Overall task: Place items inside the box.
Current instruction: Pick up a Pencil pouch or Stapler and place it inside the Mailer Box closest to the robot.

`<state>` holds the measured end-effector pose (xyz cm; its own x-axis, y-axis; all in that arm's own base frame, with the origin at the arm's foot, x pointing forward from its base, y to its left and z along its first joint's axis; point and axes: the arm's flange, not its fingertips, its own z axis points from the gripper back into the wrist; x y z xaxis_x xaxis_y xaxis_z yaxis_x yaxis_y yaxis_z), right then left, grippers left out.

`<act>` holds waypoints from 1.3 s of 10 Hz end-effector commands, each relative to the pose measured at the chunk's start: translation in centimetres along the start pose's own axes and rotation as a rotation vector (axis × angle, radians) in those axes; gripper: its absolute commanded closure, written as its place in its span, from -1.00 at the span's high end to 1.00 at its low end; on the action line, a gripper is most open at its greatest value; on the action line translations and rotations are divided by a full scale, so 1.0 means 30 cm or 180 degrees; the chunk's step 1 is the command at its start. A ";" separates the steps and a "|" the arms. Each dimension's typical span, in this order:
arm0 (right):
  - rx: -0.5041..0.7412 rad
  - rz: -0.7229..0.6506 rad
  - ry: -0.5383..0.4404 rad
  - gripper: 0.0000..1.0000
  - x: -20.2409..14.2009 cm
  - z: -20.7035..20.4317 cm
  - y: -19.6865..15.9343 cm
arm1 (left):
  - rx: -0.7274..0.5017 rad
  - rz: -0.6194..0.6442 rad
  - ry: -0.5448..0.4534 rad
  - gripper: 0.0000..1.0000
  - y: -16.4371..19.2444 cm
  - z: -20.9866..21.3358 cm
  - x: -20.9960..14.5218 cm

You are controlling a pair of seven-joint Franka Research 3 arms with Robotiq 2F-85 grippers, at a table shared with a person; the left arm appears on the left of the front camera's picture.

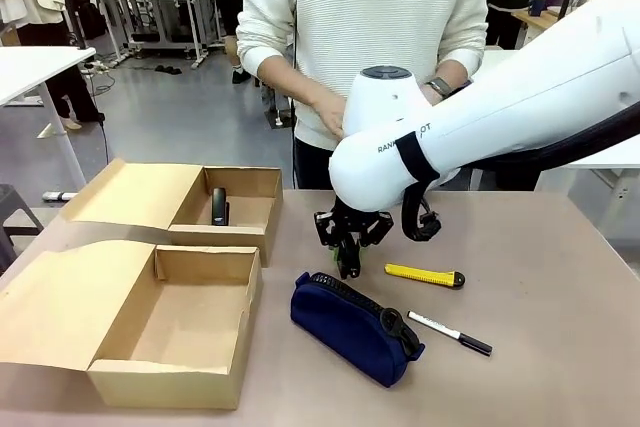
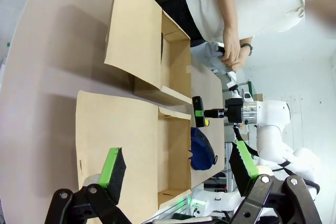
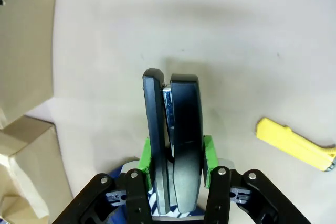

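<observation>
R gripper [image 3: 177,162] is clamped on a black stapler [image 3: 173,129]. The green pads [image 3: 145,160] press its two flat sides, jaws approx. half closed, and the stapler's length sticks out past the fingertips. In front view it points down over mid-table w/ the stapler hanging upright, its tip low over the tabletop; can't tell if touching.

Just beside the tip, on the robot's side, lies the navy pouch [image 1: 352,327], set diagonally, its upper-left end nearest the stapler. The yellow utility knife [image 1: 425,275] lies near, to the robot's right of the stapler. The white marker [image 1: 450,333] sits by the pouch's right end, closer to the robot than the knife.

The box [image 1: 172,387] is to the left at the near edge, apart from the held stapler, its curved lid folded out flat to the left. Behind it, just beside, is the smaller box [image 1: 270,232], whose corner is the cardboard closest to the gripper; a 2nd stapler [image 1: 218,205] lies inside it.

L gripper [image 2: 177,165] has its jaws spread wide, holding nothing, high above the box lid.

A person [image 1: 365,27] stands at the far side, hands together at the waist.
</observation>
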<state>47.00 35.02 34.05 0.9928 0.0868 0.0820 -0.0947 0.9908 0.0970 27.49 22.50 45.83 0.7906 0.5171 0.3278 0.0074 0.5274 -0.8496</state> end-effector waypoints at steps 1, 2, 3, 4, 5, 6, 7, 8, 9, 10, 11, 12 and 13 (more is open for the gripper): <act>-0.0009 0.0109 -0.0045 -1.00 -0.014 0.013 -0.045 | -0.0056 -0.0056 -0.0032 1.00 0.004 -0.003 -0.001; 0.0051 0.0156 -0.0067 -1.00 -0.023 0.032 -0.053 | -0.0056 -0.0056 -0.0032 1.00 0.004 -0.003 -0.001; 0.0046 0.0134 -0.0079 -1.00 -0.020 0.037 -0.058 | -0.0056 -0.0056 -0.0032 1.00 0.004 -0.003 -0.001; 0.0048 0.0119 -0.0031 -1.00 -0.011 0.024 -0.057 | -0.0056 -0.0056 -0.0032 1.00 0.004 -0.003 -0.001; 0.0046 0.0090 -0.0024 -1.00 -0.003 0.014 -0.055 | -0.0056 -0.0056 -0.0032 1.00 0.004 -0.003 -0.001; 0.0050 0.0081 -0.0023 -1.00 -0.002 0.013 -0.055 | -0.0056 -0.0056 -0.0032 1.00 0.004 -0.003 -0.001; 0.0049 0.0072 -0.0038 -1.00 -0.003 0.016 -0.056 | -0.0056 -0.0056 -0.0032 1.00 0.004 -0.003 -0.001; 0.0046 0.0073 -0.0043 -1.00 -0.005 0.016 -0.056 | -0.0056 -0.0056 -0.0032 1.00 0.004 -0.003 -0.001; 0.0045 0.0061 -0.0052 -1.00 -0.005 0.018 -0.056 | -0.0056 -0.0056 -0.0032 1.00 0.004 -0.003 -0.001; 0.0069 0.0016 -0.0122 -1.00 -0.015 0.045 -0.054 | -0.0056 -0.0056 -0.0032 1.00 0.004 -0.003 -0.001; 0.0165 -0.0058 -0.0231 -1.00 -0.042 0.111 -0.050 | -0.0056 -0.0056 -0.0032 1.00 0.004 -0.003 -0.001; 0.0262 -0.0293 -0.0295 -1.00 -0.087 0.188 -0.040 | -0.0056 -0.0056 -0.0032 1.00 0.004 -0.003 -0.001; 0.0238 -0.0435 -0.0345 -1.00 -0.152 0.262 -0.027 | -0.0056 -0.0056 -0.0032 1.00 0.004 -0.003 -0.001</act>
<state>45.14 33.82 39.58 0.9892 0.0131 0.1461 -0.0375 0.9855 0.1653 27.49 22.50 45.83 0.7906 0.5171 0.3278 0.0074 0.5273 -0.8496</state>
